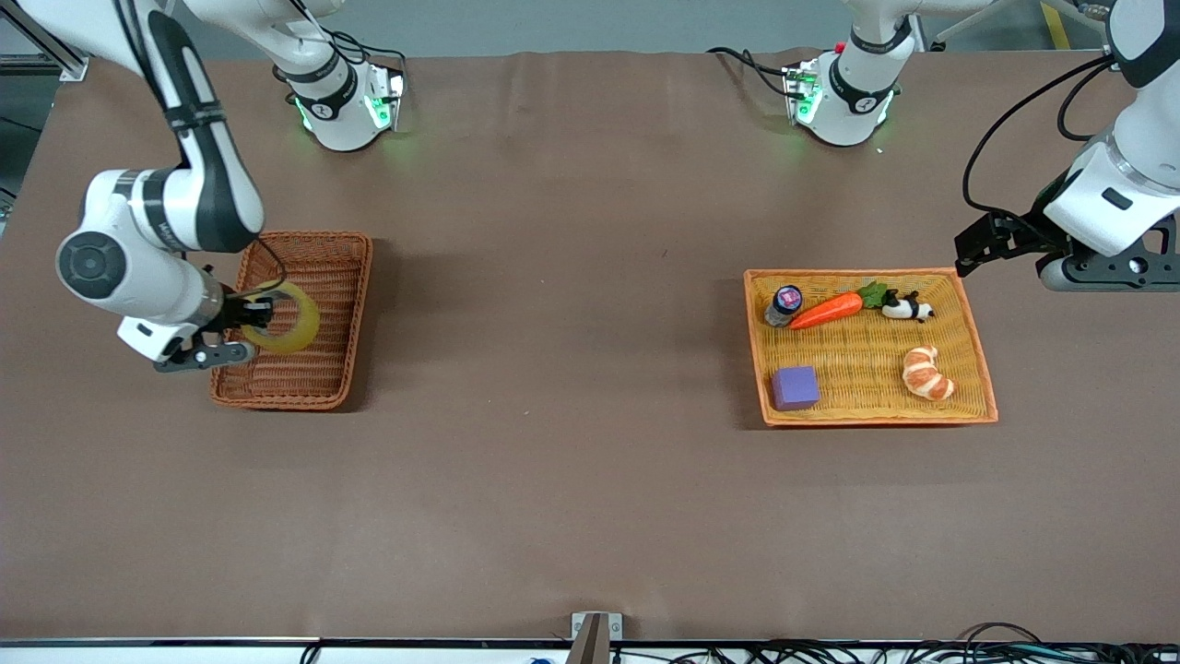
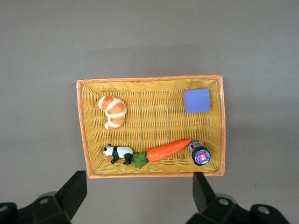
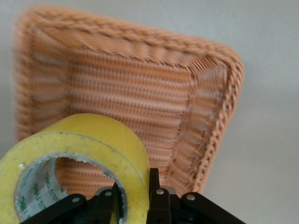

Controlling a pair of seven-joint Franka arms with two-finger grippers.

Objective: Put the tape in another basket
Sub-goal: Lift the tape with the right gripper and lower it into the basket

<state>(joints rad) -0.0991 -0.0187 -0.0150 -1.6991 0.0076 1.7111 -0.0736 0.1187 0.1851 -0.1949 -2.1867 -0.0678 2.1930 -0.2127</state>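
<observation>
a: over the reddish-brown woven wicker basket, near the right arm's end of the table, the right gripper holds the thick yellow see-through ring of tape up in the air.

b: how does it hold it?

a: one finger is outside the ring and one is in the hole. they pinch the wall of the ring between them. the ring hangs roughly flat.

b: is the tape hard to carry?

a: i think not. it looks light and stiff, so it should not bend or break. but the outside looks smooth and may be a bit slippery. with only one wall pinched, the ring could swing or tip if the arm moves fast.

b: where is the best place to grab it?

a: right where it is grabbed now, across the wall, one finger through the hole.

b: and the other arm?

a: the left gripper waits up high, over the table beside the wide orange-yellow woven tray. its fingers are spread wide with nothing in them.

b: what is in that tray?

a: a purple cube, a toy croissant, an orange toy carrot, a little panda and a small bottle.
</observation>
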